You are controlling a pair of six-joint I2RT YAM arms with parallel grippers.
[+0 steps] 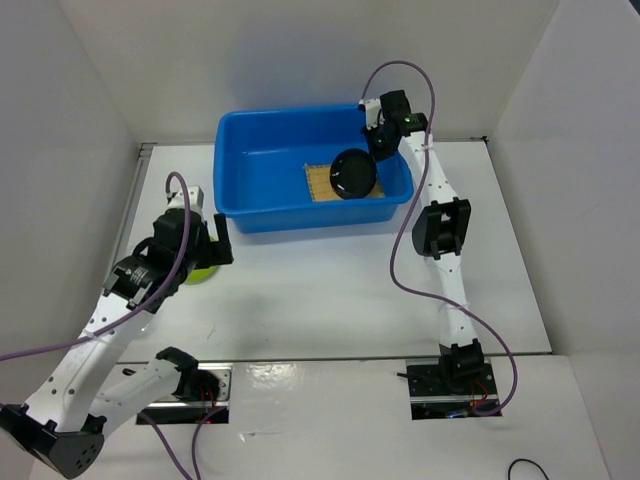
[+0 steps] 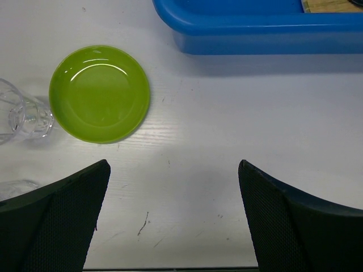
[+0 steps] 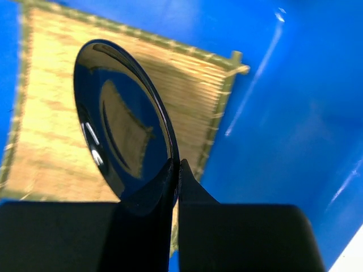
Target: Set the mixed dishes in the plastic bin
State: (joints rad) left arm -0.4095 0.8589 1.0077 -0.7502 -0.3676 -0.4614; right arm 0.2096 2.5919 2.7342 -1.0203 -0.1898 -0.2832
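The blue plastic bin (image 1: 260, 170) stands at the back middle of the table. The tan bamboo mat (image 1: 322, 181) lies on its floor at the right and fills the left part of the right wrist view (image 3: 51, 113). My right gripper (image 1: 375, 148) is shut on the rim of the black plate (image 1: 352, 174), holding it tilted on edge above the mat (image 3: 122, 119). The lime-green plate (image 2: 99, 93) lies on the table left of the bin, mostly hidden under my left arm in the top view (image 1: 203, 271). The clear cup (image 2: 25, 116) lies beside it. My left gripper (image 2: 173, 218) is open and empty above the table.
The bin's near wall (image 2: 261, 31) runs across the top of the left wrist view. White walls enclose the table on the left, back and right. A purple cable (image 1: 405, 250) loops beside the right arm.
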